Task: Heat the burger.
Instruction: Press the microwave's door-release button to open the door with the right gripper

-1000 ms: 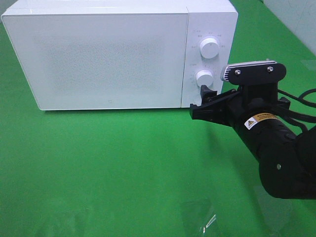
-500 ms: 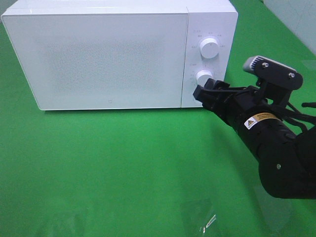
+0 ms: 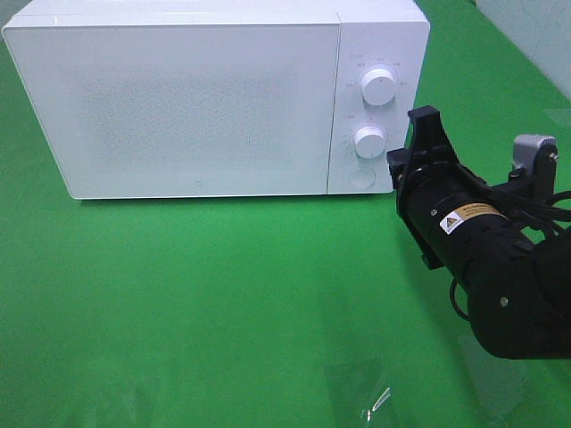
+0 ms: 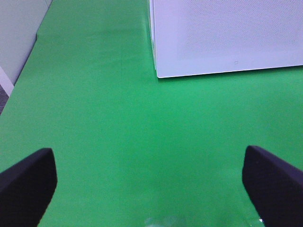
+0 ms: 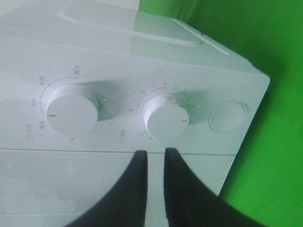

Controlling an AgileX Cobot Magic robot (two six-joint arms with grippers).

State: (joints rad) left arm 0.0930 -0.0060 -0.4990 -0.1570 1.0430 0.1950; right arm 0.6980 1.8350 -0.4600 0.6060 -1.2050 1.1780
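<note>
The right gripper (image 5: 156, 152), fingers nearly together with nothing between them, hangs just in front of the microwave's (image 3: 196, 107) lower knob (image 5: 165, 117). The left gripper (image 4: 147, 151) gapes wide over green cloth (image 4: 118, 118). The door (image 3: 178, 107) is closed; the burger's whereabouts cannot be told.

One white microwave (image 3: 196, 98) fills the upper left of the high view, standing on one green-covered bench (image 3: 223, 312). Its control panel carries two round dials, the upper dial (image 3: 379, 86) and the lower dial (image 3: 369, 141), with one round button (image 3: 361, 176) below them. One black arm (image 3: 508, 303) shows at the right of the frame, bearing one yellow label (image 3: 467, 217). One scrap of clear film (image 3: 361, 392) lies near the bottom edge. The wrist views show two pincers, the left pincer (image 4: 147, 153) and the right pincer (image 5: 155, 153), each with two dark fingers (image 5: 128, 198).
</note>
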